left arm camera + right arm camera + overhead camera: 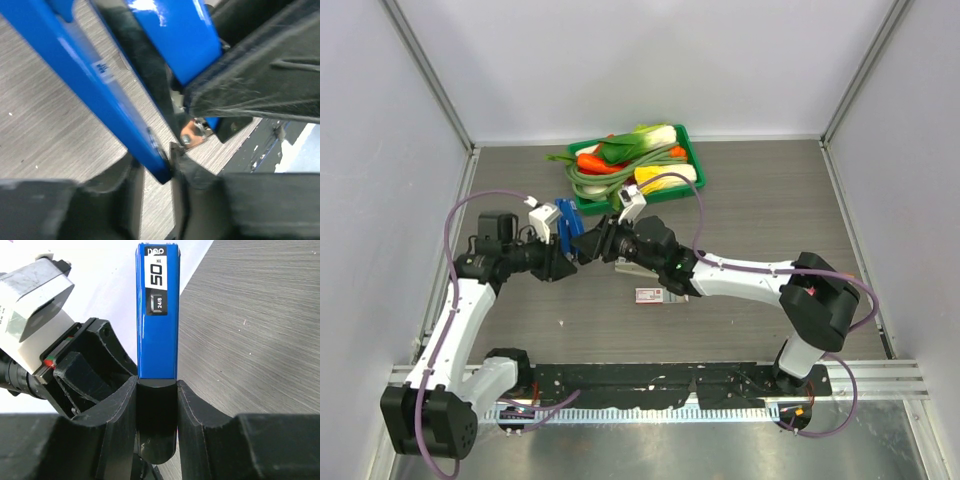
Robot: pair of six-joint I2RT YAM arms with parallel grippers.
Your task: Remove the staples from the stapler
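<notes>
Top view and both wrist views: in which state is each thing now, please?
stapler: held between both grippers.
right gripper: shut on the stapler's black end.
left gripper: shut on the tip of a blue part of the stapler.
staples: none visible.
staple box: lying flat on the table, untouched.
green tray: filled with vegetables.

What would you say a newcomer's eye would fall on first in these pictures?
The blue stapler held up in the middle of the scene, with the right gripper clamped on its black end and the left gripper pinching a blue part. Next, the green tray heaped with colourful vegetables at the far side, and a small red-and-white box lying near the right gripper.
</notes>
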